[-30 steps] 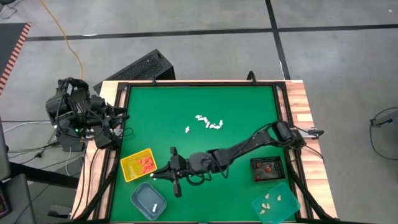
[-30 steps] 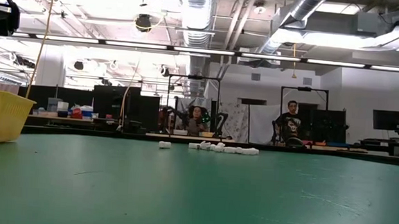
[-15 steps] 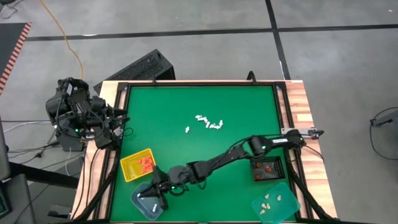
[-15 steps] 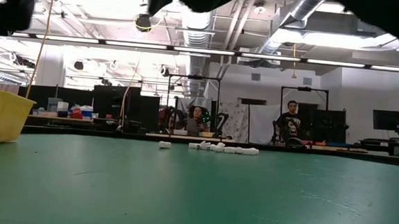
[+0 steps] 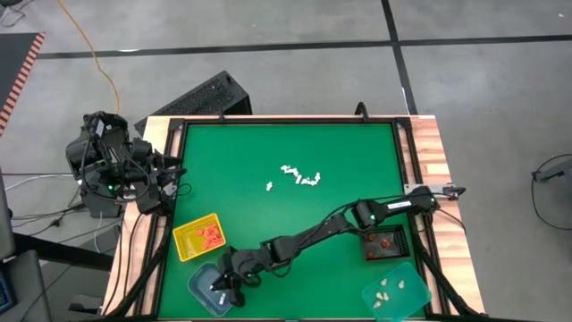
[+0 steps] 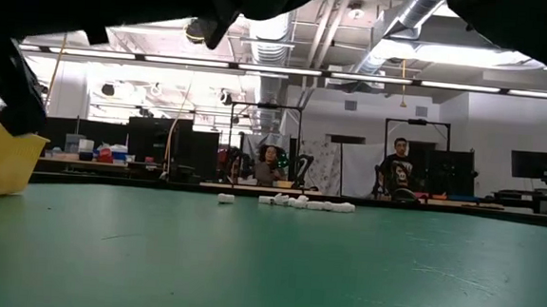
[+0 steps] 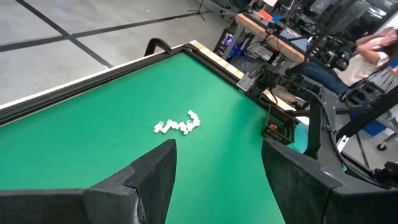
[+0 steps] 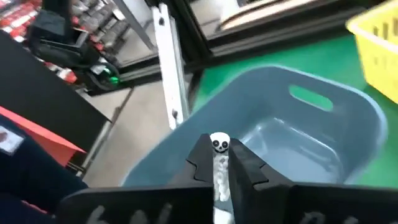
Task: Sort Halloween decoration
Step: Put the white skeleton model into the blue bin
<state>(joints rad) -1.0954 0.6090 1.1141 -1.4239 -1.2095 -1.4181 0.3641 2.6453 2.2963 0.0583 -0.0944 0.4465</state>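
High view: right gripper [image 5: 222, 284] positioned over blue-grey tray [image 5: 202, 291] at table's near left corner, beside yellow tray [image 5: 187, 244]. White skeleton trinket [image 8: 218, 163] pinched between its fingers above tray interior. White trinkets cluster [image 5: 299, 176] mid-table, green mat [image 5: 340, 156] around it unobstructed. Left gripper [image 7: 217, 168] parked off left edge, fingers spread, nothing held.
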